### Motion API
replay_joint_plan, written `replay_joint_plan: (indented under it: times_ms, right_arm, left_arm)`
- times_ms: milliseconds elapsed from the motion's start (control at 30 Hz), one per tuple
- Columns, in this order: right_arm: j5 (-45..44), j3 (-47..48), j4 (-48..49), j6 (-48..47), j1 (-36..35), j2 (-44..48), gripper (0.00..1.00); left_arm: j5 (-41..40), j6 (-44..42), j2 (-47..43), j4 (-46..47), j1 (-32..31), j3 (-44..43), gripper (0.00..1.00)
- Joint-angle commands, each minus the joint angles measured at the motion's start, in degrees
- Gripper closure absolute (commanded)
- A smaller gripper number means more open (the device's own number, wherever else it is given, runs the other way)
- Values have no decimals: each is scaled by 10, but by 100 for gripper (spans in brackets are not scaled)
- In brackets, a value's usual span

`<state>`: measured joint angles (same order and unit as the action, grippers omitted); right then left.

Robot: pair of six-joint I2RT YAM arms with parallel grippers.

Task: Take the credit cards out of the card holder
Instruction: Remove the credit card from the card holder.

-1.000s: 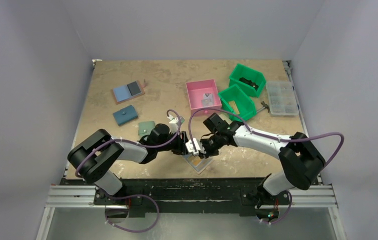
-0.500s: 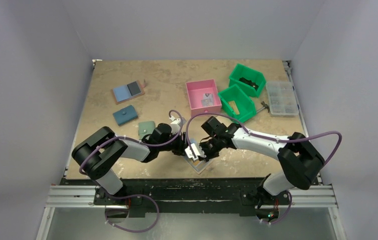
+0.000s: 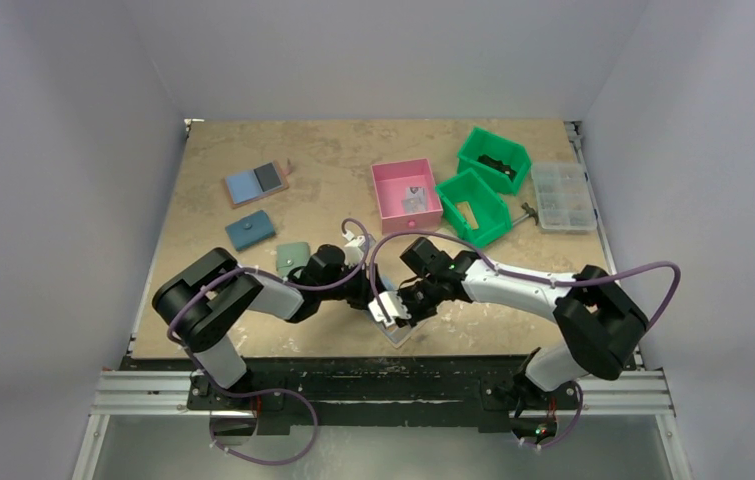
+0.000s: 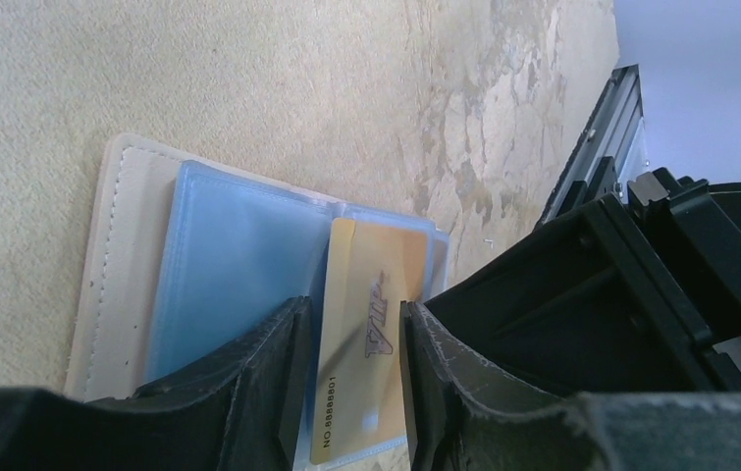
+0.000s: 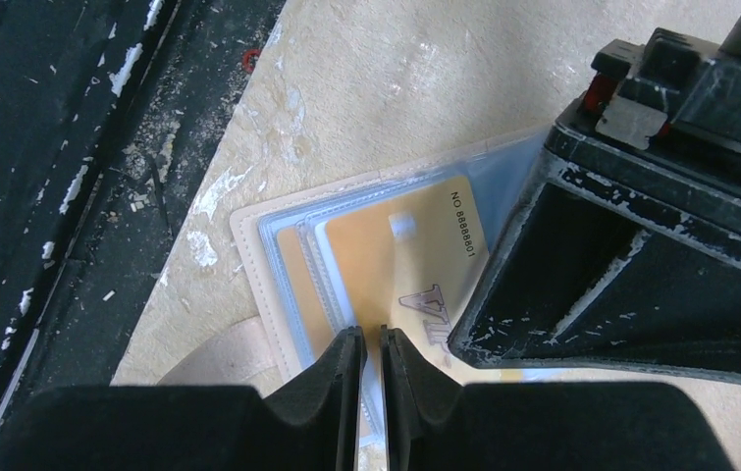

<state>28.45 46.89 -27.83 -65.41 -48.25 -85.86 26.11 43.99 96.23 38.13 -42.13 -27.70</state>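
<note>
At the left of the worktop (image 3: pixel 333 150) we see an open holder with blue and dark panels (image 3: pixel 256 183), a dark teal pouch (image 3: pixel 250 231) and a green pouch (image 3: pixel 293 257). Next is the left hand (image 4: pixel 351 312), low over the card holder (image 4: pixel 126 265). The holder lies open and flat close to the worktop's near edge, between the two hands. The left hand's fingers (image 4: pixel 268 363) stand parted and released, and the gold credit card (image 4: pixel 376 260) shows in the gap, lying on the holder's pale blue sleeves. The right hand (image 5: pixel 366 336) faces it from the other side, with its fingers almost together at the card's edge. We cannot tell whether they pinch the card. Farther right stand a pink bin (image 3: pixel 381 200), two green bins (image 3: pixel 493 210) and a clear compartment box (image 3: pixel 563 196).
</note>
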Motion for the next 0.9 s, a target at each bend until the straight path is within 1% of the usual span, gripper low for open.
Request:
replay_joint_plan:
  times_ms: [0,200,367,433,467,600,633,733,867]
  right_arm:
    - [-45,-19,35,4,-8,2,79]
    - [-98,-34,93,37,-12,14,82]
    - [-105,-36,99,45,-14,9,83]
    - [-104,-34,99,47,-15,9,83]
    - [-103,-33,98,49,-15,8,83]
    - [-99,-27,92,58,-15,8,82]
    - [-97,-24,91,62,-15,8,82]
    - [-84,-13,79,73,-14,10,79]
    - [-18,8,41,77,10,12,73]
  left_arm:
    - [16,6,18,15,2,-9,58]
    - [37,38,41,52,2,0,58]
    - [42,69,53,81,2,11,59]
    - [42,73,55,81,2,10,66]
    - [41,74,55,80,2,10,71]
    - [39,69,57,61,2,6,98]
    - [39,67,57,57,3,7,100]
    - [29,57,47,44,4,9,100]
    - [-2,23,4,5,6,12,100]
